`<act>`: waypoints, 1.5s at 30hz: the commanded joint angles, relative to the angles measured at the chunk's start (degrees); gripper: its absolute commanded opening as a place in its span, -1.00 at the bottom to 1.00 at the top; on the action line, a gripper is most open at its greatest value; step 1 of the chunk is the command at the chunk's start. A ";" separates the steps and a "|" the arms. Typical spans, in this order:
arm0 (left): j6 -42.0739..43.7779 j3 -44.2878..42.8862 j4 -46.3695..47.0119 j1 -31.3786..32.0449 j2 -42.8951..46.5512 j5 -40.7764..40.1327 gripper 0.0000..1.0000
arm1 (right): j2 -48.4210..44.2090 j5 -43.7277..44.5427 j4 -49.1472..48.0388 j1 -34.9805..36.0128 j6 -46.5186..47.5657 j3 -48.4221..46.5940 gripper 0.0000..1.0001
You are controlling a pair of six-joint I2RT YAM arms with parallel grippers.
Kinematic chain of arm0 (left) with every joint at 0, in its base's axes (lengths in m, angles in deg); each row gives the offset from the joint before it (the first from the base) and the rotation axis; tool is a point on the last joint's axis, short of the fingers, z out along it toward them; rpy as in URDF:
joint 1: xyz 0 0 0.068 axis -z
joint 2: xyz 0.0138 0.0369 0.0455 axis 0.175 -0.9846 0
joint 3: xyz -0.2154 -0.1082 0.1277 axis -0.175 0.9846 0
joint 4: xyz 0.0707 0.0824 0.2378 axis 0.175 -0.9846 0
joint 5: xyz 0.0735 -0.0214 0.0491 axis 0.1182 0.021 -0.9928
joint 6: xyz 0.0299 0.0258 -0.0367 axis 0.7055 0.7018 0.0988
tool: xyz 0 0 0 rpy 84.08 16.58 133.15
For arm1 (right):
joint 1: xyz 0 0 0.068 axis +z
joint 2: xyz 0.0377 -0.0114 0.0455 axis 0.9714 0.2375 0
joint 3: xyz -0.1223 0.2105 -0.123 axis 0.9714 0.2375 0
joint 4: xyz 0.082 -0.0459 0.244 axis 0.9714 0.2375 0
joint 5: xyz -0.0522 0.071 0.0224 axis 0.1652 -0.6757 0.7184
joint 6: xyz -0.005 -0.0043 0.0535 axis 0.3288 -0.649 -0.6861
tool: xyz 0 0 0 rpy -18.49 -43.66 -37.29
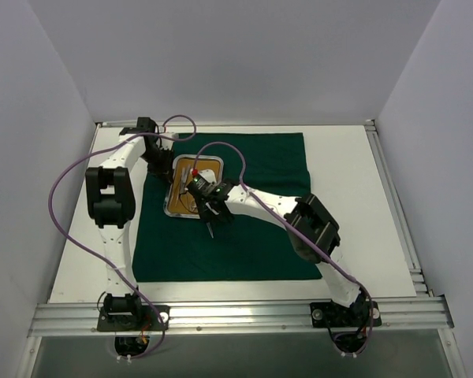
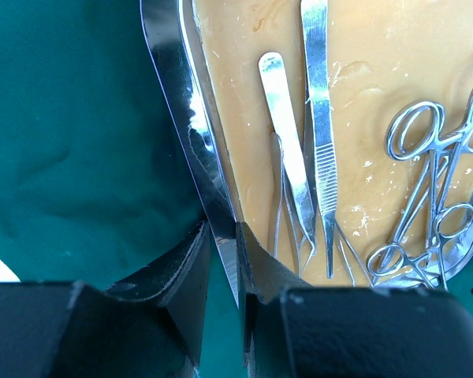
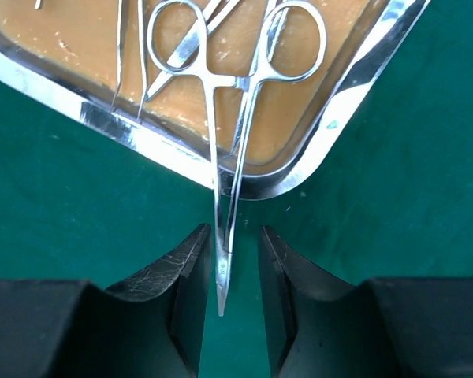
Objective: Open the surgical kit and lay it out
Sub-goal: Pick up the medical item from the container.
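The clamp [image 3: 220, 268], seen poking over the rim of the tray [image 3: 142, 138] on the green cloth [image 3: 79, 220], is judged light, stiff and slippery, best pinched at its tip between the spread jaws of the right gripper [image 3: 233, 232], while the tray's rim is pinched by the left gripper [image 2: 223, 228].

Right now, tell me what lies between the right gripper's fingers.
The clamp tips, poking past the tray rim over the cloth; the right gripper is not yet shut on them. The right wrist view shows it.
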 commanded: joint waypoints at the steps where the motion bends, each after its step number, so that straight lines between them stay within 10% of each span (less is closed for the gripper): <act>1: 1.36 0.48 0.36 -0.46 2.88 -1.08 -0.46 | 0.18 -0.31 0.84 0.72 -0.70 -0.17 -0.47; 13: 1.45 0.65 0.36 -0.72 3.05 -0.73 -0.46 | 3.17 -1.45 1.10 0.72 -1.06 -0.26 -0.50; 26: 1.36 0.83 0.36 -0.89 2.88 -0.11 -0.46 | 1.68 -1.36 0.75 -0.33 -4.39 -1.40 -1.00; 45: 1.10 1.18 0.62 -1.07 3.14 0.59 -0.46 | -2.55 -3.12 -3.46 -2.97 -6.42 -3.16 -1.00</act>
